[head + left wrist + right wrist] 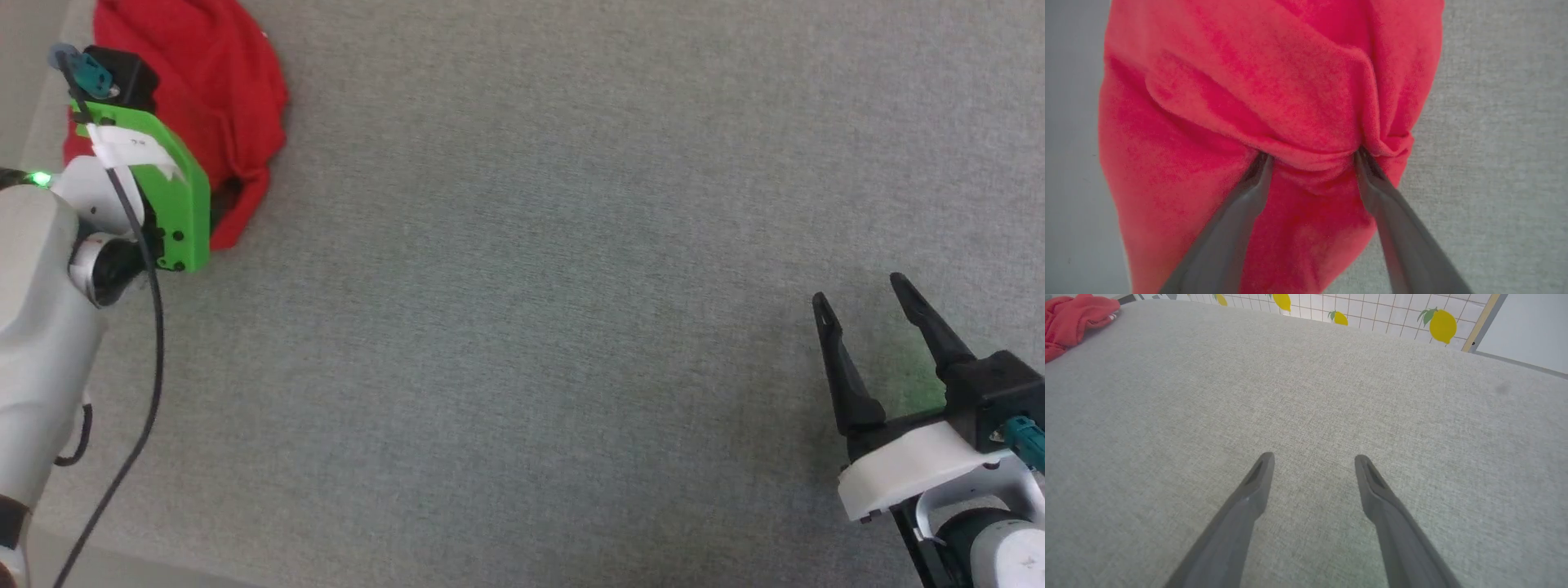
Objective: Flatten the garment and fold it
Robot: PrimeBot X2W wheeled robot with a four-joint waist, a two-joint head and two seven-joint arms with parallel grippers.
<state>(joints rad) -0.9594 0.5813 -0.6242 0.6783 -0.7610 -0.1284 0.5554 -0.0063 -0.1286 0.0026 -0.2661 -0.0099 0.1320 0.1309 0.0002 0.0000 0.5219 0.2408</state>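
The garment (220, 90) lies crumpled in a red heap at the far left of the grey cloth-covered table (531, 286). My left arm's green wrist mount (163, 188) hangs over its near side and hides the fingers in the head view. In the left wrist view my left gripper (1312, 157) is open, both tips pressed into the garment (1290, 90) with a raised red fold between them. My right gripper (859, 292) stands open over bare table at the lower right, far from the garment. In the right wrist view the right gripper (1313, 458) holds nothing, and the garment (1073, 314) shows at the top left.
The table's left edge (33, 122) runs close beside the garment. A tiled wall with yellow lemons (1437, 324) stands beyond the far edge. A black cable (151, 351) hangs along my left arm. Bare grey surface stretches between the two grippers.
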